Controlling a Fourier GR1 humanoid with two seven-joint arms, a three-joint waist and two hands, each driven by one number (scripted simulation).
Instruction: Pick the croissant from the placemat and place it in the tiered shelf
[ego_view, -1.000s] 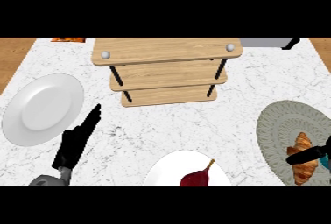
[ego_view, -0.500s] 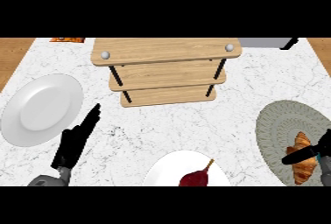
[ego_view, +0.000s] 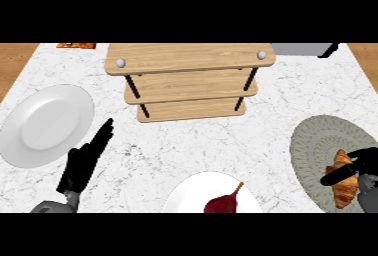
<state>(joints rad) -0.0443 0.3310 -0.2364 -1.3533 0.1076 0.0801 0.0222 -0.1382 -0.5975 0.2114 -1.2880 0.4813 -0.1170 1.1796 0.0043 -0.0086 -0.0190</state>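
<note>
Nearest to us, at the lower edge, we list a white plate (ego_view: 179, 192) bearing a dark red fruit (ego_view: 221, 204) with a thin stalk pointing away from us. To its right, on the round grey-green placemat (ego_view: 314, 142) at the counter's right side, lies the croissant (ego_view: 344, 192), golden brown, its length running near to far. We note the right hand (ego_view: 367, 162) coming in from the right edge: its thumb lies across the croissant's middle and its fingers curl in at the pastry's far right side, so the hand is closed round the croissant, which rests on the mat. At the lower left we enter the left hand (ego_view: 83, 162), flat above the white marble counter (ego_view: 221, 132), fingers straight and together, pointing away and slightly right, holding nothing. Just beyond and left of it sits a second white plate (ego_view: 44, 125), bare. Farther back, at the centre, stands the wooden tiered shelf (ego_view: 188, 62), with black uprights and two pale knobs on its top board; its boards carry nothing that we can see. At the far edge we record an orange item (ego_view: 77, 45) at the left and a grey object (ego_view: 299, 49) at the right; we cannot tell what either is.
</note>
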